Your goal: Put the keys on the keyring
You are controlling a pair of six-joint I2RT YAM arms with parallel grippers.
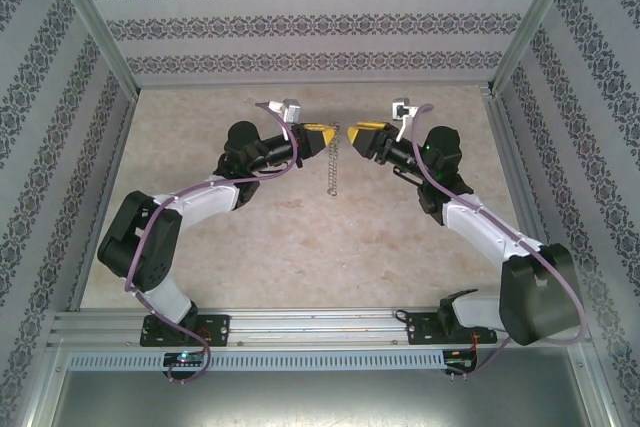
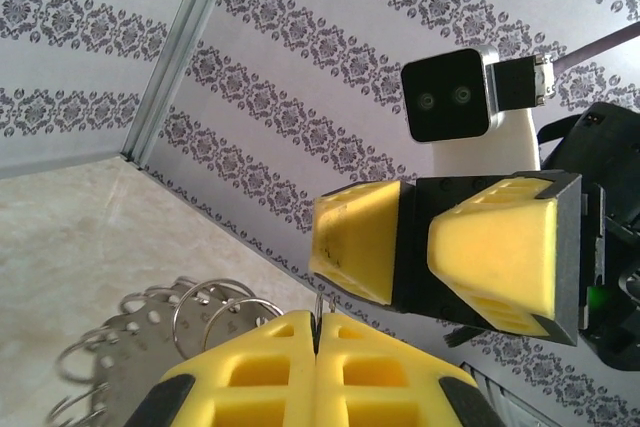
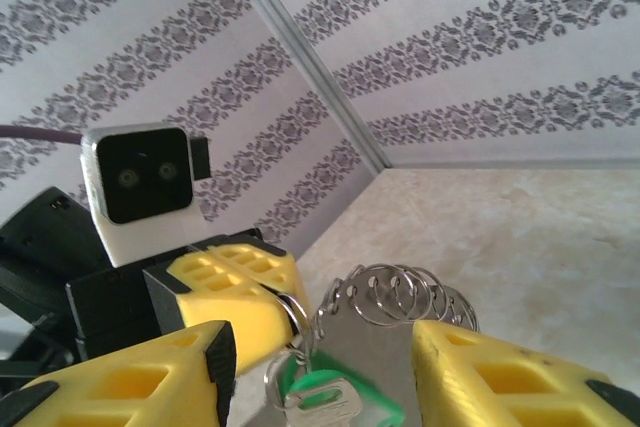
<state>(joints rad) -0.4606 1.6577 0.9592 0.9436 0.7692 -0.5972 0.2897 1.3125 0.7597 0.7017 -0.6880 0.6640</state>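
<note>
Pinched a thin loop of the keyring (image 3: 398,295) between the pressed-together fingers of the left pincer (image 2: 316,322), with a chain (image 1: 330,165) dangling below. Framed the green-headed key (image 3: 322,402) between the half-spread fingers of the right pincer (image 3: 322,339), tip to tip with the left; touching or not, could not tell. Seemed mid-handover; next called for closing the right pincer on the keyring and opening the left.

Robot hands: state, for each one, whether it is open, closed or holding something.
Left hand: closed, pinching the keyring by its thin wire.
Right hand: open, gripping nothing.
</note>
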